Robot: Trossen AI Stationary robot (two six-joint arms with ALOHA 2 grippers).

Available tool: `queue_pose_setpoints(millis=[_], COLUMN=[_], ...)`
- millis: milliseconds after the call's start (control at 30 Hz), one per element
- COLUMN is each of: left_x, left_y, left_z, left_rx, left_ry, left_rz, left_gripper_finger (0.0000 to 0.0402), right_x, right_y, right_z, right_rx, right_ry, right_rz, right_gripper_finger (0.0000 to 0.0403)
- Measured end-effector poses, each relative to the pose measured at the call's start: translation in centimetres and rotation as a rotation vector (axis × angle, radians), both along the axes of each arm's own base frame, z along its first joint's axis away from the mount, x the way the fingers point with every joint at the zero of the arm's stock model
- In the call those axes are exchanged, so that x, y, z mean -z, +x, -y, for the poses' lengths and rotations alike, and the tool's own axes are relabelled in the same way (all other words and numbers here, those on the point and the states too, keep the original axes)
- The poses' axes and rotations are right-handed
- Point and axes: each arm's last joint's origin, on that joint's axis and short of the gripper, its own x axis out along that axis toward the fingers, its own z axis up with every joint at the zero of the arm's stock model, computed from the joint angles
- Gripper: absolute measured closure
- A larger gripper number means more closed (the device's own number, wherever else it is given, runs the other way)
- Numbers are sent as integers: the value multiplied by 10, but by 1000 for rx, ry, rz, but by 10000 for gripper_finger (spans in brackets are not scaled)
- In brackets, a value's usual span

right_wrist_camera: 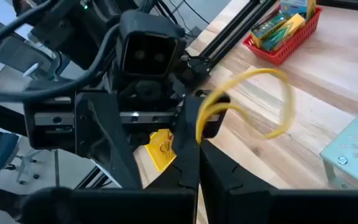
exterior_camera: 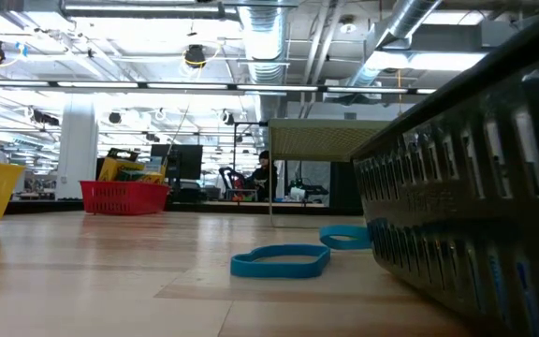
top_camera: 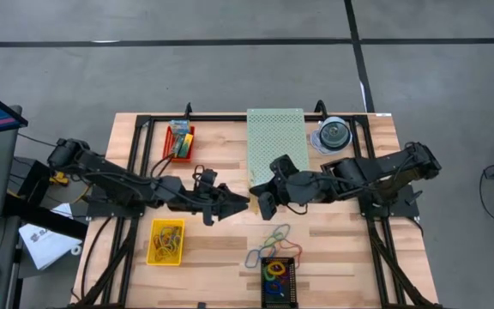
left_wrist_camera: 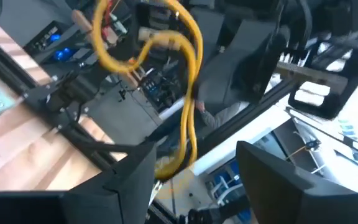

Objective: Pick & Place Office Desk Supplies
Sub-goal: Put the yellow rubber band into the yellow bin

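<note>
From overhead I see both grippers meeting mid-tabletop (top_camera: 135,137); both wrist views show the thin yellow rubber band (right_wrist_camera: 272,102) looping from the right gripper (right_wrist_camera: 191,146), jaws closed on it. Left gripper (top_camera: 238,203) jaws stand open beside it; the low view shows a flat blue band (exterior_camera: 281,262) on the wood grain.

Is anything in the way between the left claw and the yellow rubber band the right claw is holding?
Nothing visible. The right claw, shut on the yellow rubber band, holds it up over mid-table, and the loop hangs in the gap between the fingers of the open left claw, with only air around it.
</note>
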Motion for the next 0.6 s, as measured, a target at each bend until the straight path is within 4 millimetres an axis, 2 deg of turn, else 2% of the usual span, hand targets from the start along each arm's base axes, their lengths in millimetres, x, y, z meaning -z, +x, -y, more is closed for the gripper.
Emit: queue_pose_setpoints(millis=[300,600], left_x=[-4,-4], left_y=[5,5], left_z=[-9,-9], left_rx=[-41,-32], left_ry=[16,3], left_rz=[5,5], left_gripper_finger=[188,188], right_x=[-1,-2], right_y=[0,2], right_z=[0,2], right_rx=[-2,3], right_ry=[-7,-7], right_rz=[8,23], right_gripper_finger=[403,403])
